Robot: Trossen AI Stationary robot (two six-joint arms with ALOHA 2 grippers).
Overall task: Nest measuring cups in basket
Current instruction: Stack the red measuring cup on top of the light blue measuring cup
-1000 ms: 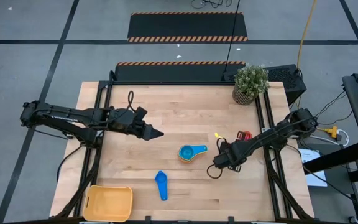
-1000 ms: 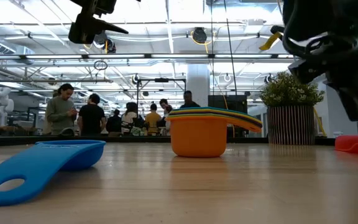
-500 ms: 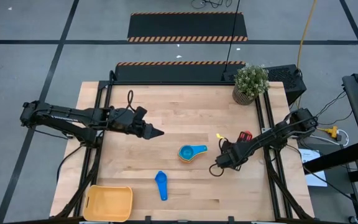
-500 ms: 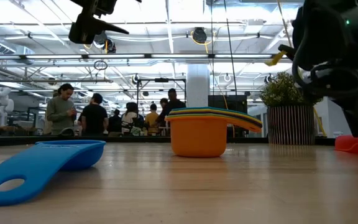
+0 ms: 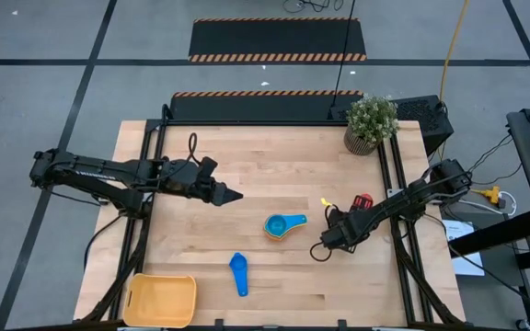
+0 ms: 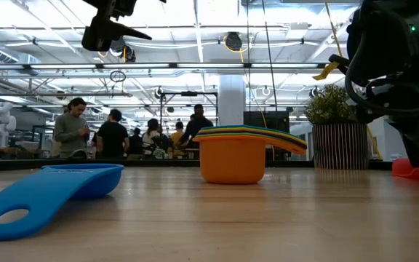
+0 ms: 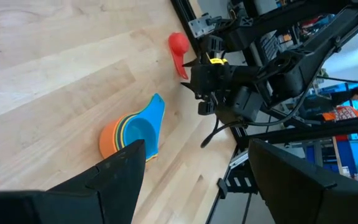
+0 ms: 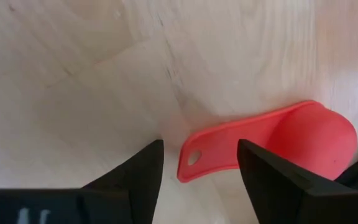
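Two of my grippers are out over the bench (image 5: 247, 156). My right gripper (image 8: 197, 163) hovers low near the right edge, fingers apart, straddling the handle end of the red cup (image 8: 272, 143), which lies face down on the wood, not gripped. My left gripper (image 5: 231, 195) waits raised toward the left side, fingers spread wide, holding nothing. The nested stack of cups (image 5: 281, 225) sits mid-bench, a lone blue cup (image 5: 238, 272) nearer the front edge, the basket (image 5: 161, 301) at the front left corner.
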